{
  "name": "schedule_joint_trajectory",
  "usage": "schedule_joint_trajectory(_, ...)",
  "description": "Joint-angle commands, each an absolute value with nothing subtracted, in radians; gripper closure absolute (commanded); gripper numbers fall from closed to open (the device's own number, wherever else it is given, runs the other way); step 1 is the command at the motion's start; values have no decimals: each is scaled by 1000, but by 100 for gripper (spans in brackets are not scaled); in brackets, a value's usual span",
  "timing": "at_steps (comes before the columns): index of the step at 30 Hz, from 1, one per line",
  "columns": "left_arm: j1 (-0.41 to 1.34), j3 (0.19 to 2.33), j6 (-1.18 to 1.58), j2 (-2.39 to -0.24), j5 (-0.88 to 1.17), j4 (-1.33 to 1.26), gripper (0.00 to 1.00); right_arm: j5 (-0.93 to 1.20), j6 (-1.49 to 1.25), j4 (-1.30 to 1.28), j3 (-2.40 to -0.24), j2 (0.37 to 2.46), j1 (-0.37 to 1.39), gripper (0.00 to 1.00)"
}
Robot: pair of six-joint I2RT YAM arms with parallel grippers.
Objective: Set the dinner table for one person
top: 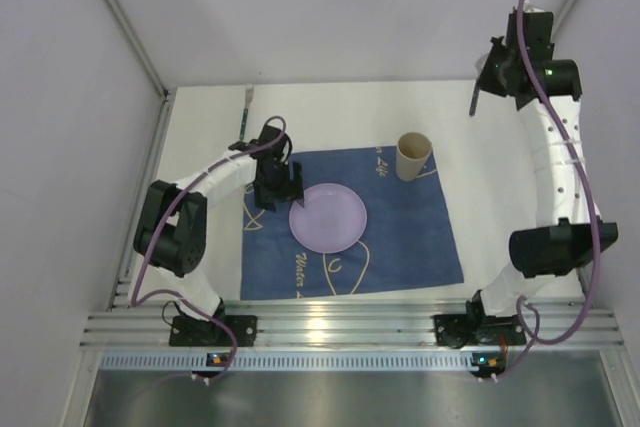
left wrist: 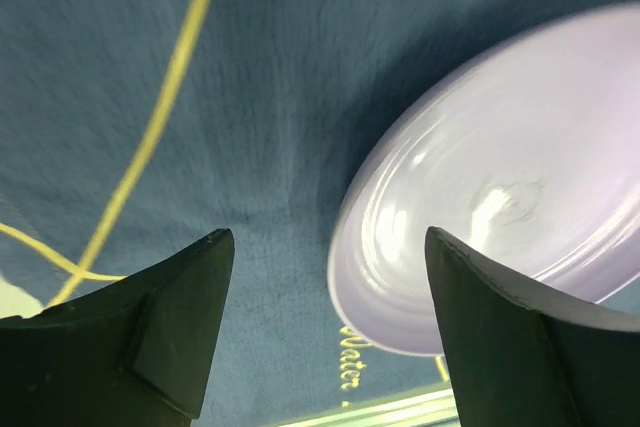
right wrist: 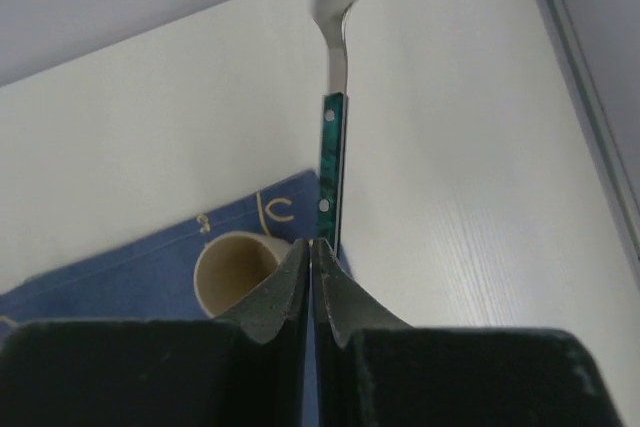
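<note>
Well above dinner table [right wrist: 480, 207], right pincer [right wrist: 312, 249]

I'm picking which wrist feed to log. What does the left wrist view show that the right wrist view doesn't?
Only the left wrist view: the lavender plate lying on the blue placemat, seen past the open left gripper.
Only the right wrist view: the right gripper shut on a green-handled spoon, and a beige cup standing on the mat.
Both: the blue placemat with its line drawings.
</note>
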State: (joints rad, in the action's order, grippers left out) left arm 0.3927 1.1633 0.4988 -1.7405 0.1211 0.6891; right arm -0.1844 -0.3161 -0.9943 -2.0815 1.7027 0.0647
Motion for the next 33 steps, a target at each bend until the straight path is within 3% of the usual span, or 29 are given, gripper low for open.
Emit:
schedule_joint_trajectory(1,364,1299,511,-1700,37,695,17,-117,-319,-1045,-1965,1577,116,100)
schedule_joint_trajectory(9,197,1601,512,-1845,-12,680,12,49,-390,-954,-1484,1151,262,100)
schedule_joint_trajectory(14,175,1712,492,-1916,27,698,12,-105,-428,-1046,-1462,1120,264,100)
schedule_joint_trajectory(15,176,1710,494,-1919,38,692,13,-198,-437,-1061,-1456,1137,262,72)
schedule_joint_trajectory(16,176,1706,495,-1919,55,687,13,-234,-446,-1084,-1441,1150,258,50)
schedule_joint_trajectory(18,176,1686,502,-1916,90,684,14,-264,-449,-1088,-1379,1218,215,29)
schedule_joint_trajectory(20,178,1651,502,-1904,101,683,14,-249,-449,-1039,-1292,1262,175,20)
schedule_joint_trajectory(22,179,1617,497,-1875,110,675,14,-189,-452,-922,-1231,1321,92,20)
schedule_joint_trajectory(27,179,1499,485,-1798,117,675,16,-138,-431,-775,-1199,1536,-52,37)
schedule_joint_trajectory(33,179,1365,482,-1687,115,673,16,-190,-403,-710,-1290,1768,-107,41)
